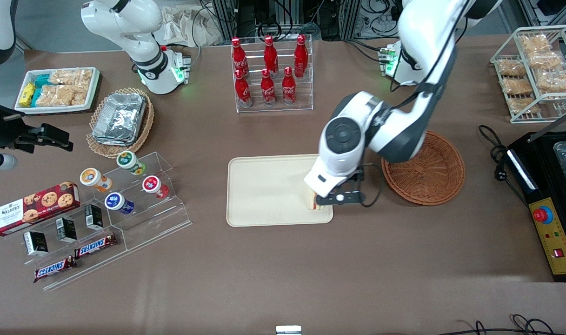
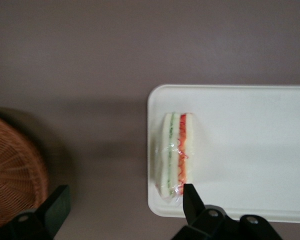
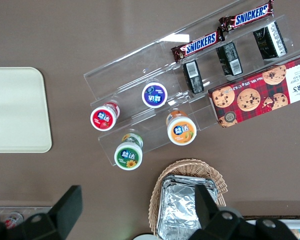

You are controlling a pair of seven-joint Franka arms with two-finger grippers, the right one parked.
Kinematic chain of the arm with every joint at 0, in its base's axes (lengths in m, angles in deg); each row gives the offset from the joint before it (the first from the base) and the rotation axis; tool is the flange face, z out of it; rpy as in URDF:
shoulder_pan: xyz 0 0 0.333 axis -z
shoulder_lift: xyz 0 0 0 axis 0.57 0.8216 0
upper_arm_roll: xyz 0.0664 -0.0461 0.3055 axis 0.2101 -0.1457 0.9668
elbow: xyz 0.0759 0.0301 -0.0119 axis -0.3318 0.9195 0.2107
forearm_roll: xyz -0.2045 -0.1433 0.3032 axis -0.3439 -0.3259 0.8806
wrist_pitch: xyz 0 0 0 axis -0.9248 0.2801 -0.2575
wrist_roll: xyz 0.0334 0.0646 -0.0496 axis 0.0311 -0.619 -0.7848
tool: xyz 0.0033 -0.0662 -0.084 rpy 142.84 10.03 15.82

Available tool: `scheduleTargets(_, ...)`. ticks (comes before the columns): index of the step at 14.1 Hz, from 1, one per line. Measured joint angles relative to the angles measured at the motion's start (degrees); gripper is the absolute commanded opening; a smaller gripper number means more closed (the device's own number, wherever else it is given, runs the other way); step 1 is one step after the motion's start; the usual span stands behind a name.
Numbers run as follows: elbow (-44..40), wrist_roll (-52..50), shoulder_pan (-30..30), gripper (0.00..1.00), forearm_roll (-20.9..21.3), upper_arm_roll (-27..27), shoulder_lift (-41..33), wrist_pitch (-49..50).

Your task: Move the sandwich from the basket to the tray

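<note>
The sandwich [image 1: 312, 201] stands on its edge on the beige tray [image 1: 264, 190], at the tray's corner nearest the basket and the front camera. In the left wrist view the sandwich [image 2: 177, 152] shows white bread with green and red layers under clear wrap, on the tray [image 2: 250, 150]. My left gripper [image 1: 328, 198] is well above it, open and holding nothing. In the wrist view the gripper [image 2: 122, 202] has its jaws wide apart, with one fingertip [image 2: 191, 197] in line with the sandwich's wrapped end. The reddish-brown basket [image 1: 431, 179] lies beside the tray and also shows in the wrist view [image 2: 10, 170].
A clear rack of red bottles [image 1: 271, 74] stands farther from the camera than the tray. Toward the parked arm's end are a tan basket of foil trays [image 1: 120, 121], a clear stand with cups and bars [image 1: 120, 204] and a cookie box [image 1: 34, 207]. Toward the working arm's end are a wire snack rack [image 1: 536, 70] and a black machine [image 1: 552, 195].
</note>
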Motion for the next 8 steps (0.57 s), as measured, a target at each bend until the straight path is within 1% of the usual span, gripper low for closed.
scheduleTargets(2,-0.2,0.1,-3.3,1.00,-0.8,0.1,-3.9,1.7)
scheduleTargets(5,-0.2,0.4,-8.6,1.00,-1.0,0.2,-8.0,2.9)
scheduleTargets(6,-0.1,2.0,-11.0,1.00,-1.1,-0.1,-9.3,4.3)
scheduleTargets(8,1.0,9.3,-15.1,1.00,-1.7,0.2,-13.2,7.7)
